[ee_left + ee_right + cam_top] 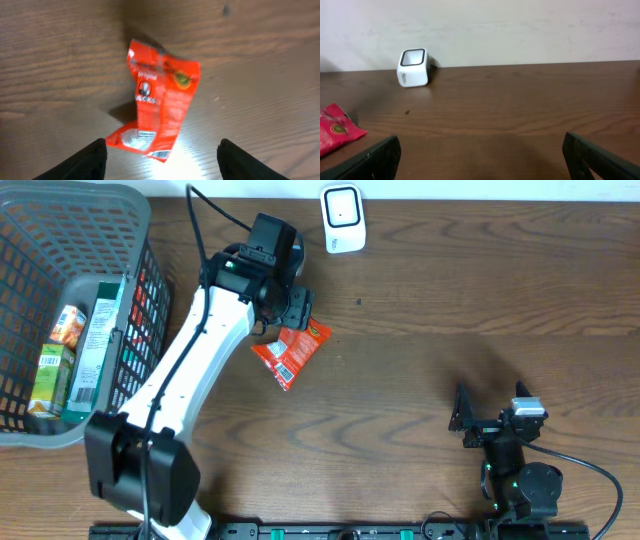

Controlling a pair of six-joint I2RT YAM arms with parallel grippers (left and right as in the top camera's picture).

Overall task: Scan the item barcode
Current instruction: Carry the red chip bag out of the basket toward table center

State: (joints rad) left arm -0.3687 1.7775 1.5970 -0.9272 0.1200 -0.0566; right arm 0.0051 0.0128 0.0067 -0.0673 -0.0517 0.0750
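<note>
A crumpled red snack packet (pixel 290 350) lies flat on the brown table, its white label and barcode end toward the front. In the left wrist view the packet (pixel 160 105) rests free on the wood. My left gripper (pixel 162 147) hangs well above it, open, both black fingers wide of it and touching nothing. From overhead, the left gripper (pixel 292 312) sits over the packet's back edge. The white barcode scanner (pixel 342 218) stands at the table's back edge. My right gripper (pixel 463 420) stays open and empty at the front right, facing the scanner (pixel 413 67) and the packet (pixel 335 132).
A grey mesh basket (pixel 140 290) stands at the left with a green juice carton (pixel 50 375) and a tall box (pixel 95 340) inside. A pale wall runs behind the table.
</note>
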